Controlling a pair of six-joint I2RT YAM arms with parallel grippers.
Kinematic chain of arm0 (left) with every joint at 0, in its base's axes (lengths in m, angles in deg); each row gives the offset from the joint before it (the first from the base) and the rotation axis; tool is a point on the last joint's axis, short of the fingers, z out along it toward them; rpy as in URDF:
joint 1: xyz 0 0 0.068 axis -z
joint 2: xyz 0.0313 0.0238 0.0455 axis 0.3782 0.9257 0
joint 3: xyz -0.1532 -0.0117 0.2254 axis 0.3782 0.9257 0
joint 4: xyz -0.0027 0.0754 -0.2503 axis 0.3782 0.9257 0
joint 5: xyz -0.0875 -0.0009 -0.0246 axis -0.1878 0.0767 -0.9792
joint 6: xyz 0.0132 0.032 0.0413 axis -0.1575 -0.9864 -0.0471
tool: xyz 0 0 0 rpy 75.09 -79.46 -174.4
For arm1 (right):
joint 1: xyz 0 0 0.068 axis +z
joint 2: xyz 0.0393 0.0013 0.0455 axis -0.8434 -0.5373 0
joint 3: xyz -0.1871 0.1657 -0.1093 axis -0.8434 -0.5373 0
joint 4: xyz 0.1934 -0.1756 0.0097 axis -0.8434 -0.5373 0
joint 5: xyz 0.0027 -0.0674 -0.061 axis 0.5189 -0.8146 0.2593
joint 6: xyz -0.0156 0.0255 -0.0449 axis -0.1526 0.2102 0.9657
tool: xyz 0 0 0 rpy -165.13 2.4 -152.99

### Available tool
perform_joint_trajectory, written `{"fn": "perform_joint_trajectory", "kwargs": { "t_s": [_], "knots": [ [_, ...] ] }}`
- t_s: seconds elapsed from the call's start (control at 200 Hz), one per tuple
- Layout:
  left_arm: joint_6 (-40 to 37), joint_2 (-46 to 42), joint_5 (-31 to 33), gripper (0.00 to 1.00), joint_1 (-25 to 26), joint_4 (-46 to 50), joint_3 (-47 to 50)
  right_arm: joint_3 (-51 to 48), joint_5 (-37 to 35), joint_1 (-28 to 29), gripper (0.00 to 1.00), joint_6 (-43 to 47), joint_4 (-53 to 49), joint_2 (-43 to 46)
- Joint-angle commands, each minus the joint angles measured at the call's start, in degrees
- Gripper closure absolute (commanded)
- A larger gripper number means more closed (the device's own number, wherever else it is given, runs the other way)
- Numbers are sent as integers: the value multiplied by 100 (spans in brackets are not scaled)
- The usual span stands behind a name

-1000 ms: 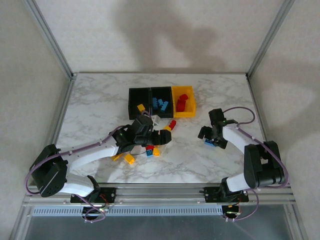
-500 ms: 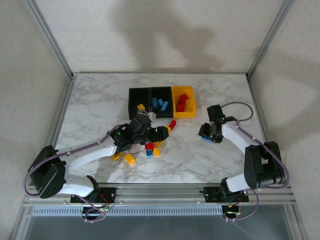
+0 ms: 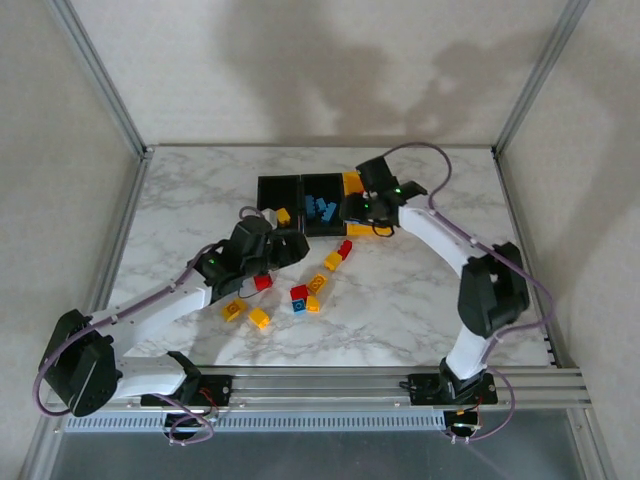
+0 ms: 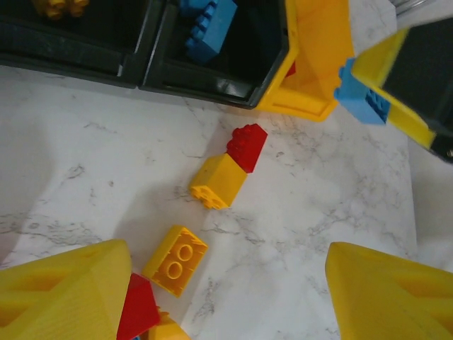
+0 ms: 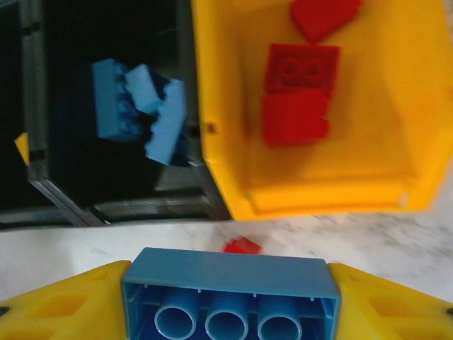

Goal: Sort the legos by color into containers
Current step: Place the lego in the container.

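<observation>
Blue lego (image 5: pixel 226 273), clamped in right end effector (image 5: pixel 228 304), is up from 4 o'clock to the bins (image 5: pixel 141 207) at 12, ready to drop; left end effector (image 4: pixel 226 297) apart, empty

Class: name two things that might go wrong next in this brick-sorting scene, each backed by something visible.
1. The right gripper holds a blue plastic brick near the wall between the black plastic bin of blue bricks and the yellow plastic bin; released here, it may land with the red bricks.
2. Ahead of the open left gripper, a red plastic brick touches a yellow brick; a grasp there may take both.
</observation>
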Motion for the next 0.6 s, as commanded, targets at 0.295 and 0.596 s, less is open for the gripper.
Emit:
{"fn": "perform_joint_trajectory", "kwargs": {
  "t_s": [0.295, 0.596],
  "knots": [
    [-294, -222, -280, 27, -386, 380, 10, 2288, 293, 231, 42, 26, -472, -1888],
    [-211, -419, -250, 27, -421, 388, 209, 2969, 467, 379, 39, 70, -683, -2526]
  ]
}}
